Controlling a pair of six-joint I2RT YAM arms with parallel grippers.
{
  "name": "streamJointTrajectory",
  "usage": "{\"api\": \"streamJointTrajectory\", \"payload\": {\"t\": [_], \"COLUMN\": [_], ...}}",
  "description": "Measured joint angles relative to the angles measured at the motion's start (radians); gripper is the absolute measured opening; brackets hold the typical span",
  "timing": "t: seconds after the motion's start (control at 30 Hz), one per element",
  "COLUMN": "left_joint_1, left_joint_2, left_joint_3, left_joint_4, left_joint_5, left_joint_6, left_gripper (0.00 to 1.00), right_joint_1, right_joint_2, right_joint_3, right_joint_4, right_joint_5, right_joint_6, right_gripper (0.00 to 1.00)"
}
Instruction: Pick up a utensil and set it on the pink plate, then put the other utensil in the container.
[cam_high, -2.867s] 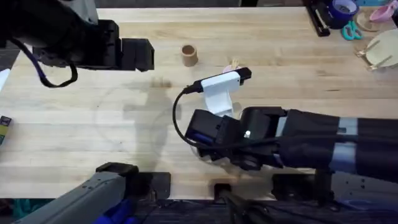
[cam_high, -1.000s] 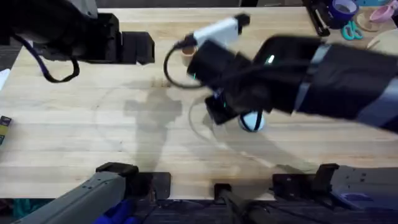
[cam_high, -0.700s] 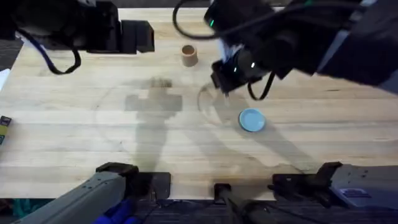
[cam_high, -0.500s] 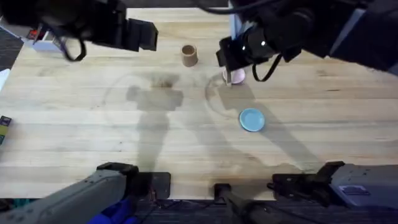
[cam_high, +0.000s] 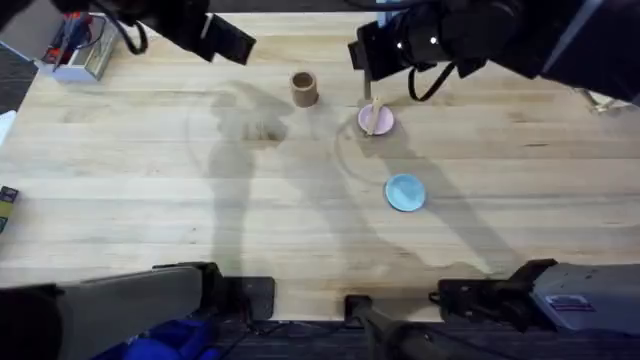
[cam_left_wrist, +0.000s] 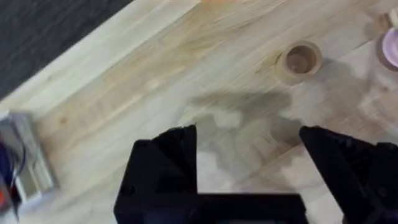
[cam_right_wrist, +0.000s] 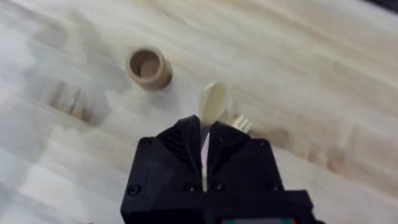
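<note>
Right tool (cam_right_wrist: 204, 144) clamped narrow on a pale utensil (cam_right_wrist: 212, 102), raised above pink plate (cam_high: 376, 121). Left tool (cam_left_wrist: 249, 158) gaping wide, high over tabletop (cam_high: 150, 190) near container (cam_high: 304, 88).

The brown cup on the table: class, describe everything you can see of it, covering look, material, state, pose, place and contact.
The brown cup is a small tan cylinder, matte like cardboard or wood, standing upright on the wooden table with its open mouth up. The left wrist view shows its inside empty. It stands toward the far side, left of the pink plate and apart from it. Nothing touches it but the table.
</note>
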Motion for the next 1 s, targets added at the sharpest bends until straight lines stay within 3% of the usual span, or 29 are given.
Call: {"api": "streamJointTrajectory", "payload": {"t": [0.23,0.47,0.67,1.0], "left_joint_1": [0.119,0.174,0.177,0.178], "left_joint_2": [0.091,0.231,0.314,0.392], "left_joint_3": [0.000,0.000,0.000,0.000], "left_joint_4": [0.016,0.055,0.062,0.063], "left_joint_5": [0.303,0.494,0.599,0.675], "left_joint_6": [0.290,0.484,0.636,0.823], "left_gripper": [0.993,0.993,0.993,0.993], "right_joint_1": [-0.036,-0.053,-0.062,-0.190], "right_joint_2": [0.010,0.068,0.110,0.246], "right_joint_3": [0.000,0.000,0.000,0.000], "right_joint_4": [0.168,0.363,0.479,0.685], "right_joint_5": [0.001,0.003,-0.023,-0.355], "right_joint_6": [-0.032,-0.102,-0.180,-0.301], "right_gripper": [0.033,0.033,0.033,0.033]}}
